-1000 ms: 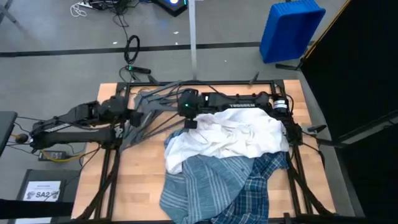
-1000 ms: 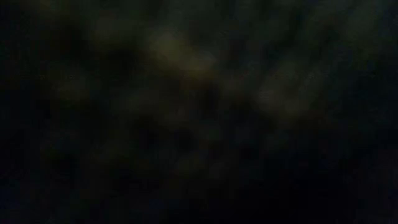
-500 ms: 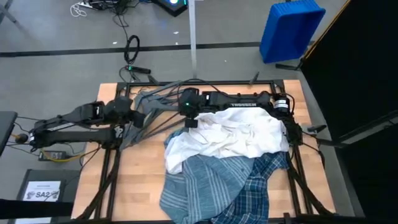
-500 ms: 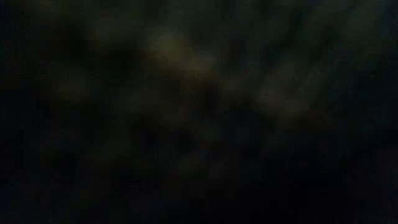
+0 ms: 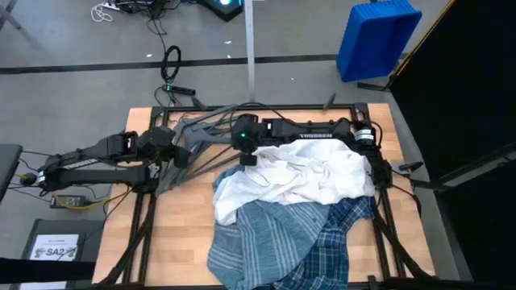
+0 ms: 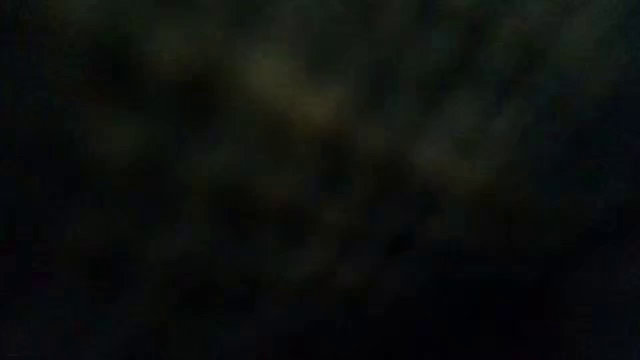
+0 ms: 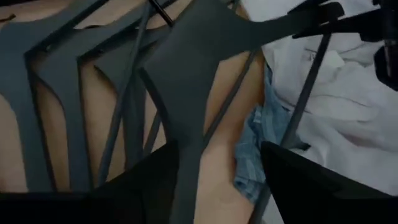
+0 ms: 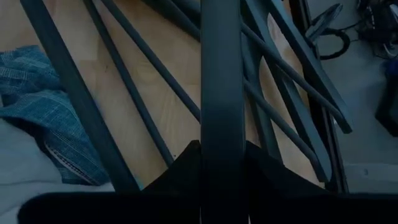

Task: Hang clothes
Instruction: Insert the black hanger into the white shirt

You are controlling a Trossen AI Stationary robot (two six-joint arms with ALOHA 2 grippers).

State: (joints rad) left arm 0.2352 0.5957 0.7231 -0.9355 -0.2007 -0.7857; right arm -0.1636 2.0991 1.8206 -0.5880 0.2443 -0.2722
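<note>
While the right pincer (image 8: 222, 163) clamps a hanger (image 8: 221, 74), the left pincer (image 7: 214, 168) gapes beside the shirts' (image 5: 298, 181) edge

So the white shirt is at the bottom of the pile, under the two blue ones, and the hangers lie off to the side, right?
Not quite. The high view shows the white shirt lying on top of the pile, over the striped shirt and the plaid shirt, not at the bottom. The rest holds: the hangers lie off to the side of the clothes.
</note>
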